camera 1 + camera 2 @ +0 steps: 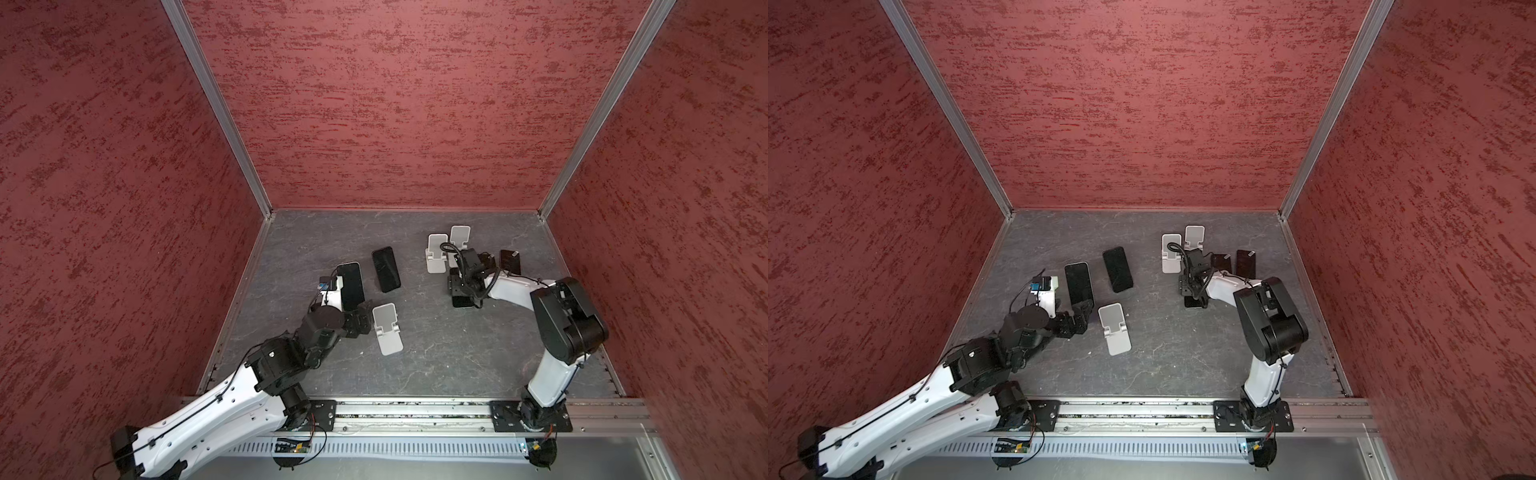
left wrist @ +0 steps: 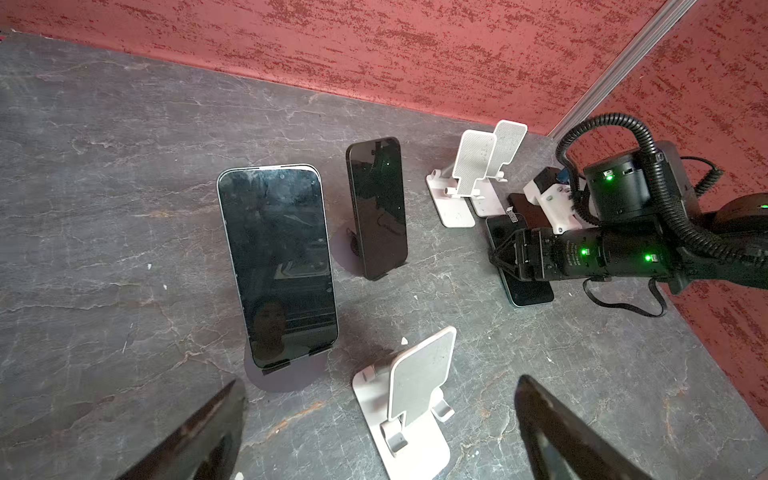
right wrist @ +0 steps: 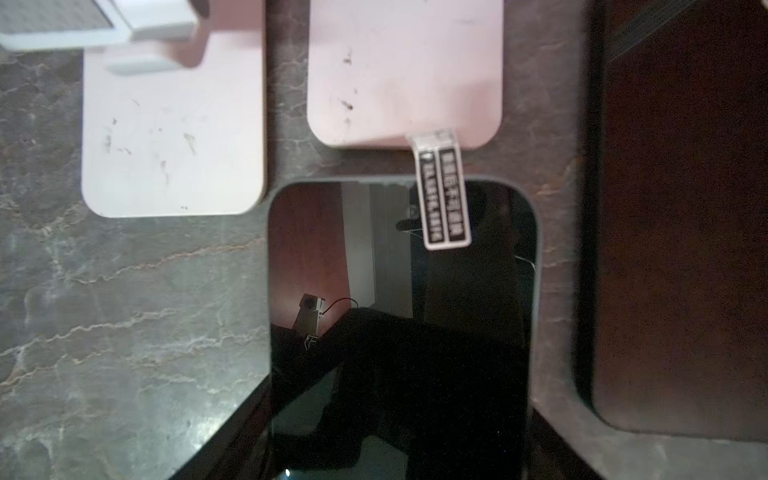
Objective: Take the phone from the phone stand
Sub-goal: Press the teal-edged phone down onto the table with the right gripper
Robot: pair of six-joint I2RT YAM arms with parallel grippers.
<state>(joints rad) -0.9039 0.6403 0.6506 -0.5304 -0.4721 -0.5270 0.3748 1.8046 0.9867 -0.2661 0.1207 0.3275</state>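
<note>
Well above the table (image 2: 104, 208), my left gripper (image 2: 376, 388) hangs with its fingers spread wide and nothing between them, just short of the near phone (image 2: 276, 266). That phone leans back on a dark stand (image 2: 276, 369) whose lip catches its bottom edge. A far phone (image 2: 378, 208) is propped the same way behind it. An empty white stand (image 2: 419, 374) sits close beside my line in. I judge I should keep clear of it, straddle the near phone's long edges above the middle and close evenly. Then I should lift up along the lean before pulling away, or the lip may drag the dark stand along. My right gripper (image 2: 500, 257) is pinched on a flat phone (image 3: 399, 332) lying on the table, well apart.
</note>
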